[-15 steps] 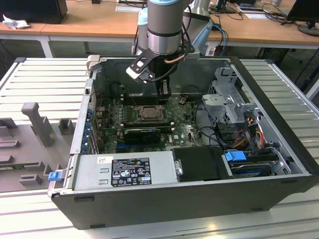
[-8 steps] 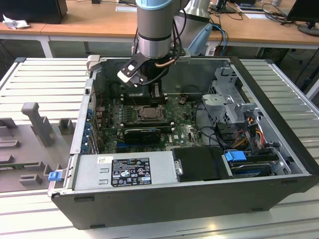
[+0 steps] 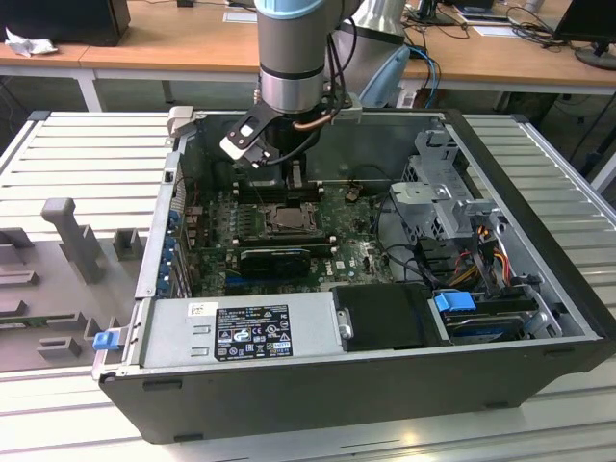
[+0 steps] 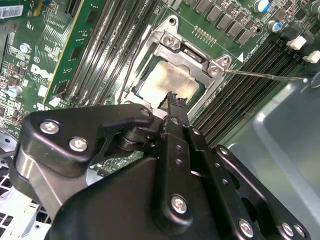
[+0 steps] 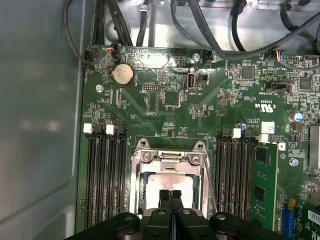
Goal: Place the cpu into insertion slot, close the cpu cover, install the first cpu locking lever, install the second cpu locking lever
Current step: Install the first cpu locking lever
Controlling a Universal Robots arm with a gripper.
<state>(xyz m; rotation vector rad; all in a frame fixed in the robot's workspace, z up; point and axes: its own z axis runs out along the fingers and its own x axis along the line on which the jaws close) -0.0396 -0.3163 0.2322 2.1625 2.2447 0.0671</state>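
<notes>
Pale silver metal marks the cpu [image 5: 161,179], which lies flat in the insertion slot [image 3: 286,221], a little above the middle of the exterior view. The cpu cover [image 5: 167,158] appears to lie down around it, its cut-out framing the chip's top.

The gripper [image 5: 171,194] hangs right over the chip. In both wrist views its closed tips [image 4: 173,97] overlap the near edge of the metal top. Whether they touch it cannot be told. The jaws are pressed together with no gap and nothing between them.

The relation that matters is off to one side. A thin wire locking lever [image 4: 265,76] runs from a corner of the socket frame out across the black memory slots [image 4: 235,95], so its long axis points away from the socket rather than along its rim. It lies beside the fingertips, apart from them, and judging by that angle it is not latched.

In the exterior view the arm [image 3: 294,58] comes straight down from the top middle of the frame into the open computer case [image 3: 318,385], with the wrist upright over the green motherboard [image 5: 165,100] and the fingers aimed down at the socket
</notes>
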